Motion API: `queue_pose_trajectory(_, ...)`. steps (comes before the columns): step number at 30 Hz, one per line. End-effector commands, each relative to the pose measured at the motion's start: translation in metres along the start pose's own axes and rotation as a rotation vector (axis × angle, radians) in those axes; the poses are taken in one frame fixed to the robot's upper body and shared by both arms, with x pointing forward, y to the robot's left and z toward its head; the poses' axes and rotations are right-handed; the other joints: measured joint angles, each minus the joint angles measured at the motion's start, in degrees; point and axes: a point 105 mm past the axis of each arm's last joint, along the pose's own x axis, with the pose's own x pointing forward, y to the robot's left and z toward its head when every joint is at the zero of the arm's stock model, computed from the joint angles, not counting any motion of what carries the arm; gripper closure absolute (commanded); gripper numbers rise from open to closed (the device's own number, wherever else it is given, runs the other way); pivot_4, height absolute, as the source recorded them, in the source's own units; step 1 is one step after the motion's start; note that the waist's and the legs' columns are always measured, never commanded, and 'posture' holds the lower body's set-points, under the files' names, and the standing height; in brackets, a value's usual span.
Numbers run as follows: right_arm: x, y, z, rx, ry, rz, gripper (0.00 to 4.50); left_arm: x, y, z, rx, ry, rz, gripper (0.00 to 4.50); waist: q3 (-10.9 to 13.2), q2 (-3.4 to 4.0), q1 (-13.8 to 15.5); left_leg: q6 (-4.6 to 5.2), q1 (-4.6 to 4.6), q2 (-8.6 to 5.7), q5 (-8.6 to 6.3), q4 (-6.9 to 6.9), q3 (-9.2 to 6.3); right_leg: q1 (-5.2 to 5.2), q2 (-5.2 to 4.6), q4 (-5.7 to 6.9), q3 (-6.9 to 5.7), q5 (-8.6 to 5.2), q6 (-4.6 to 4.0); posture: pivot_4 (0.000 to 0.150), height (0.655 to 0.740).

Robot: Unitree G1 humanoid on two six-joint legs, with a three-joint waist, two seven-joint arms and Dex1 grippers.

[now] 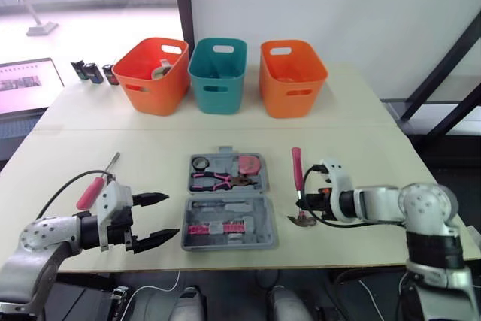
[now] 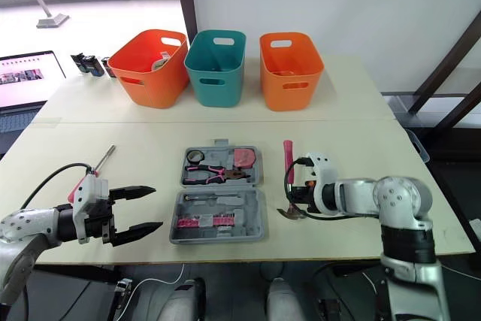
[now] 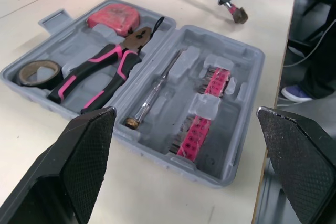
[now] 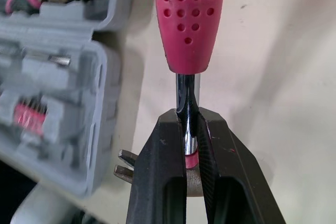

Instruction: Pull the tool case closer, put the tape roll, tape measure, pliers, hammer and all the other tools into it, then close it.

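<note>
Close up in the right wrist view: right hand (image 4: 190, 139) clamped narrow on the bare steel shaft of the pink-handled steel hammer (image 4: 189, 19), between the dotted grip and the claw head. Just beside it lies the open grey plastic tool case (image 4: 63, 103), on the pale tabletop (image 4: 273, 51). Cannot tell whether the head touches the tabletop. In the left wrist view, the case's inside: in one half a black tape roll (image 3: 37, 72), a pink tape measure (image 3: 113, 17) and black-and-pink pliers (image 3: 100, 72). In the other half, a slim clear-handled screwdriver (image 3: 155, 90) and a pink row of bits (image 3: 191, 135). From the head views, the wider layout: case in the middle near the front edge, hammer just right of it with its handle pointing away. Right forearm reaching in from the right, fingers aimed toward the case. Left hand (image 1: 171, 216) held low to the left of the case, spread wide and empty, fingers pointing at it. Beside that wrist, a pink-handled screwdriver (image 1: 94, 189) flat on the tabletop. Along the far edge, three tubs in a row: left orange plastic basket (image 1: 152, 73), teal plastic basket (image 1: 217, 73), right orange plastic basket (image 1: 293, 77). Further left, three small black objects (image 1: 94, 73). Counted: one hammer, one pliers, one tape roll, one tape measure, two screwdrivers.
</note>
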Motion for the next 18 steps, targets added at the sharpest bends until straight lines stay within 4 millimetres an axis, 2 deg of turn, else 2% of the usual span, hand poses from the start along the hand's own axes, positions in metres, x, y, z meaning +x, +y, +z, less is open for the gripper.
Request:
queue_pose_trajectory(1, 0.008, -0.011, -0.024, 0.065, 0.049, -0.133, 4.49, -0.001, 0.0, 0.004, 0.025, -0.006, -0.001, 0.0, -0.24, -0.19, -0.02, 0.0, 0.07, 0.01, 0.0, 0.0, 0.0, 0.07, 0.0, 0.0, 0.0, 0.0, -0.02, 0.15, 0.74)
queue_pose_trajectory(8, 0.02, -0.022, -0.035, 0.157, 0.083, -0.254, 4.49, 0.001, 0.001, 0.005, 0.025, -0.009, -0.002, 0.0, -0.7, -0.45, 0.45, 0.0, 0.03, 0.02, 0.0, 0.0, -0.03, 0.19, 0.01, -0.18, -0.03, -0.01, -0.05, 0.15, 0.74)
queue_pose_trajectory(14, 0.02, -0.026, -0.028, 0.192, 0.029, -0.302, 2.04, 0.001, 0.002, 0.006, 0.024, -0.012, -0.002, 0.0, -0.83, -0.4, 0.3, 0.01, 0.07, 0.03, 0.0, -0.04, -0.04, 0.22, 0.01, -0.2, -0.05, 0.01, -0.07, 0.15, 0.74)
queue_pose_trajectory(17, 0.014, -0.019, -0.021, 0.171, -0.03, -0.284, 0.4, 0.001, 0.002, 0.006, 0.025, -0.012, -0.001, 0.0, -0.85, -0.4, 0.34, 0.01, 0.06, 0.03, 0.0, 0.0, -0.04, 0.25, 0.0, -0.25, -0.05, 0.02, -0.09, 0.15, 0.74)
queue_pose_trajectory(18, 0.01, -0.016, -0.018, 0.151, -0.053, -0.282, 0.07, 0.001, 0.003, 0.006, 0.025, -0.012, 0.0, 0.0, -0.84, -0.4, 0.37, 0.01, 0.05, 0.03, 0.0, 0.0, -0.04, 0.24, 0.0, -0.26, -0.05, 0.02, -0.09, 0.15, 0.74)
